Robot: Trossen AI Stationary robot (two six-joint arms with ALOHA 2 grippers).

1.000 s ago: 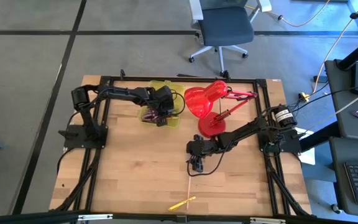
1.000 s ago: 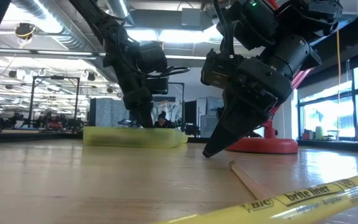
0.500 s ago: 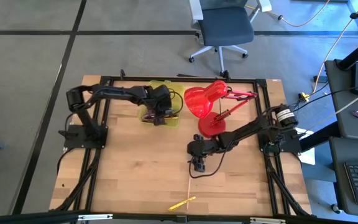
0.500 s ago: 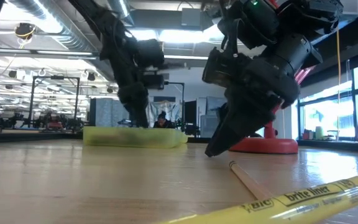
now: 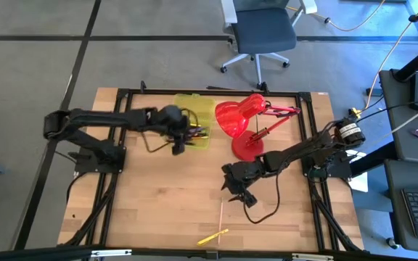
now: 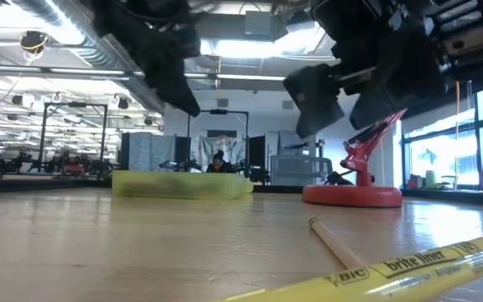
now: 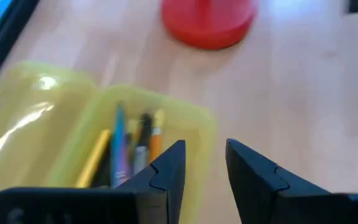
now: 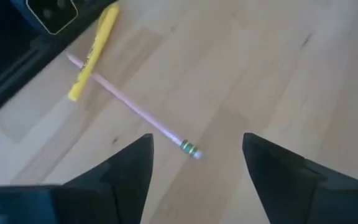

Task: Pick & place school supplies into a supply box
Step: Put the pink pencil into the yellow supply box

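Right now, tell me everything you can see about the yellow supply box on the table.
The supply box is a translucent yellow-green plastic case, rectangular with rounded corners, lying open with its hinged lid folded flat behind it. It sits at the table's far edge, beside the red desk lamp. Inside lie several pens and pencils, yellow, blue, black and orange, roughly side by side. The left end effector hovers at its near edge, not touching it.

Pens point(image 7: 129, 152) lie in the supply box point(image 5: 194, 119); lamp point(image 5: 242, 123) right of it; pencil point(image 5: 220, 214) and highlighter point(image 5: 213, 237) near the table's point(image 5: 158, 203) front edge
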